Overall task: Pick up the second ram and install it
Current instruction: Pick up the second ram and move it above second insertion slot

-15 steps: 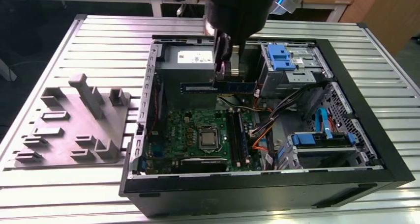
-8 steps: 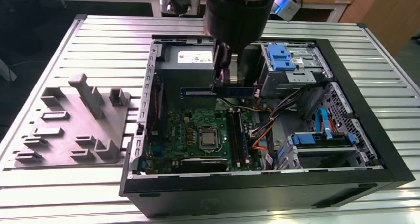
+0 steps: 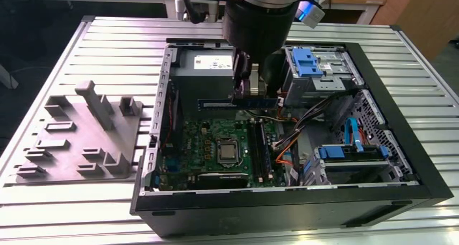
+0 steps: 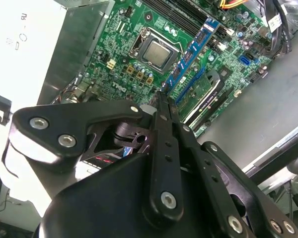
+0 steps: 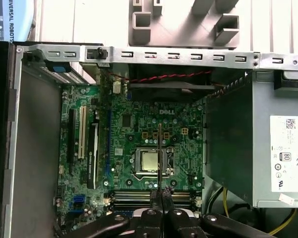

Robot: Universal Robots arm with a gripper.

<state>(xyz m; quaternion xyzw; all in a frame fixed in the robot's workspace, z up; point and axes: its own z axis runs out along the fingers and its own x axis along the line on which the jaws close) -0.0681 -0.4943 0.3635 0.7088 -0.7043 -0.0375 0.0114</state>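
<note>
My gripper (image 3: 252,96) is shut on the second ram (image 3: 219,102), a thin dark blue-green strip held level inside the open computer case (image 3: 401,148). It hangs above the far end of the green motherboard (image 3: 204,143), just in front of the power supply (image 3: 208,62). In the first wrist view the ram (image 5: 160,148) shows edge-on as a thin line over the processor (image 5: 150,161), pinched between the fingertips (image 5: 154,198). The long black memory slots (image 5: 134,197) lie beneath it. In the second wrist view the ram (image 4: 193,49) juts out from the gripper (image 4: 162,96).
A grey moulded fixture (image 3: 79,132) lies on the slatted table at the exterior view's left. Drive cages with blue latches (image 3: 308,62) and orange and black cables (image 3: 287,148) crowd the case's right side. A black expansion card (image 5: 92,153) stands on the board.
</note>
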